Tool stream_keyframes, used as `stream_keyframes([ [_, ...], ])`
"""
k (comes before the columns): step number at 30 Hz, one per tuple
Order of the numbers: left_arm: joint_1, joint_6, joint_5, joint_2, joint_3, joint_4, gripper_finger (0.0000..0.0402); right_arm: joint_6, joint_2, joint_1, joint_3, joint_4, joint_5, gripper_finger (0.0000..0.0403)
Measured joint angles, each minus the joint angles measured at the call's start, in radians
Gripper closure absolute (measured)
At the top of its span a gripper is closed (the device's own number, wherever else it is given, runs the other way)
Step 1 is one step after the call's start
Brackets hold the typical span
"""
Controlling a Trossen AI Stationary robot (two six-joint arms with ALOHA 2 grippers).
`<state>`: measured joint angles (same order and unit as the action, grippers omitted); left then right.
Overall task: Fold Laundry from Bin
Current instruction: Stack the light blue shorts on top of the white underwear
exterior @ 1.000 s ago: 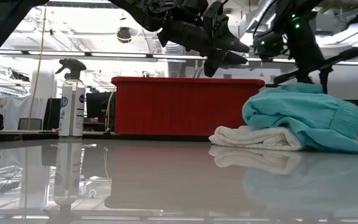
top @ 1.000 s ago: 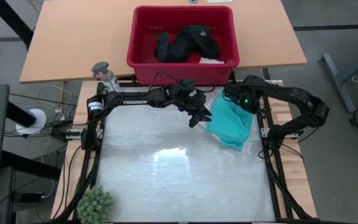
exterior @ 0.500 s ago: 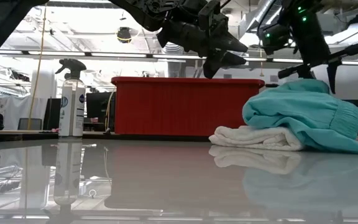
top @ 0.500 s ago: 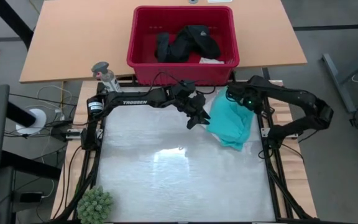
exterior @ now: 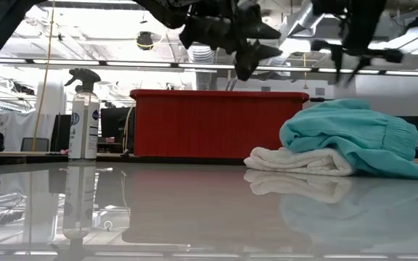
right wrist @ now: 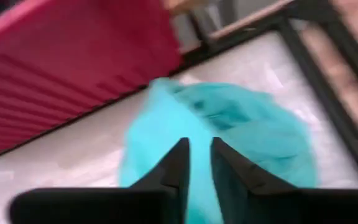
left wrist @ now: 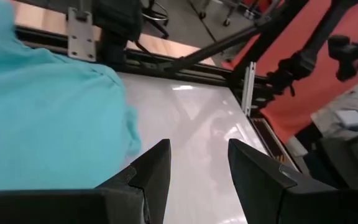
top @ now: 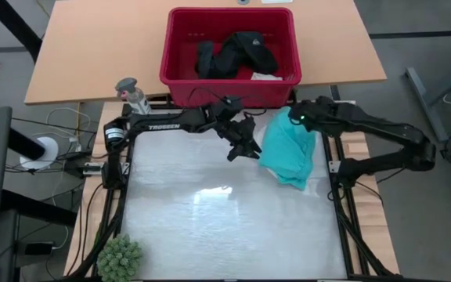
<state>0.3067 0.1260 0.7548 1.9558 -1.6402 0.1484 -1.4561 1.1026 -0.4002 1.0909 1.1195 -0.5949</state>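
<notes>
bare table (top: pixel 210 219) wide open in front, turquoise shirt (top: pixel 288 153) heaped far right, red bin (top: pixel 229 51) (black clothing inside) behind

Wooden desk (top: pixel 92 55) — grey floor (top: pixel 421 19) around it.

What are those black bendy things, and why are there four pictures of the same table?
They are two robot arms, each ending in a two-finger claw. Their job is folding laundry. One camera looks straight down, one sits level with the table, and one rides on each wrist. The turquoise shirt lies on the table, on top of a white piece. Black clothing waits in the red bin. The left claw hangs open just beside the shirt, holding nothing. The right claw hovers above the shirt, fingers slightly apart, empty too. A spray bottle and a green plant stand nearby.
</notes>
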Motion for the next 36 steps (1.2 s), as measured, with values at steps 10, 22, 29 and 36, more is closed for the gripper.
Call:
stream_keyframes([
  [10,0.041,0.018,0.001,-0.071,-0.001,0.082,0.0253,-0.229,0.209,0.042,0.0,0.083,0.012,0.037],
  [22,0.036,0.018,0.0,-0.075,-0.001,0.124,0.0253,-0.203,0.44,-0.153,0.0,0.121,0.062,0.0368],
  [29,0.033,0.017,0.01,-0.075,-0.001,0.186,0.0253,-0.253,0.494,-0.231,0.0,0.101,0.089,0.036],
  [36,0.025,-0.056,-0.019,-0.088,-0.001,0.25,0.0253,-0.132,0.337,-0.241,0.058,0.085,-0.025,0.0359],
])
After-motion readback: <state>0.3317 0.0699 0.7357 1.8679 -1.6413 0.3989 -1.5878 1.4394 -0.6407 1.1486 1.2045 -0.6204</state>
